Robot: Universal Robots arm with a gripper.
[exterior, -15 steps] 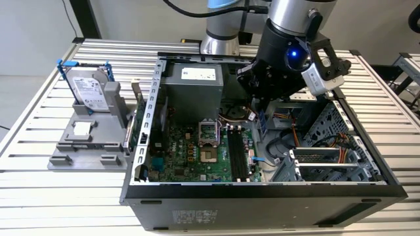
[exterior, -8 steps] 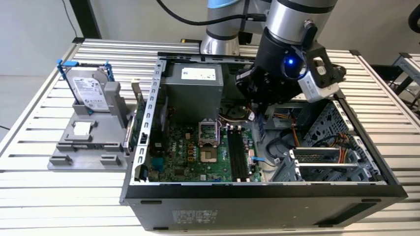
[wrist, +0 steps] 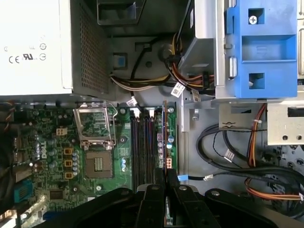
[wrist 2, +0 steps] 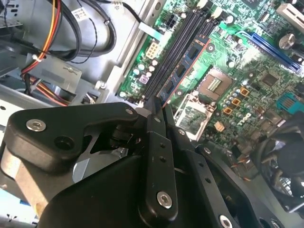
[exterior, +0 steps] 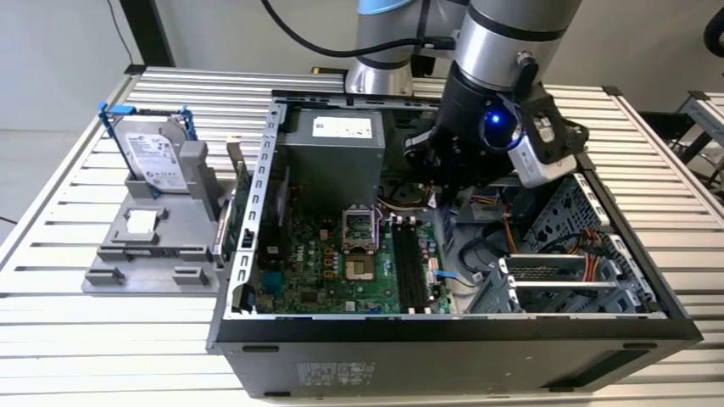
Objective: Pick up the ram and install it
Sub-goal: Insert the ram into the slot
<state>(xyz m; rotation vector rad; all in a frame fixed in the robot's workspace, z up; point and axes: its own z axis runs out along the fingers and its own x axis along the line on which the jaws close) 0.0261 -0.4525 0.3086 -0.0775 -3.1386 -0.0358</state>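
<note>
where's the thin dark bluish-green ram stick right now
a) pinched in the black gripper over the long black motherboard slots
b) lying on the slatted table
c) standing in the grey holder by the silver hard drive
a: in the second wrist view the ram stick juts out from the shut gripper above the slots.

mobo [wrist: 122,142] green, ram [wrist 2: 185,66] dk blue w/ blk chips, gripper [wrist 2: 159,108] blk, drive bracket [wrist: 259,47] blue, psu [wrist: 33,47] lt grey, table [exterior: 80,339] ribbed silver
</note>
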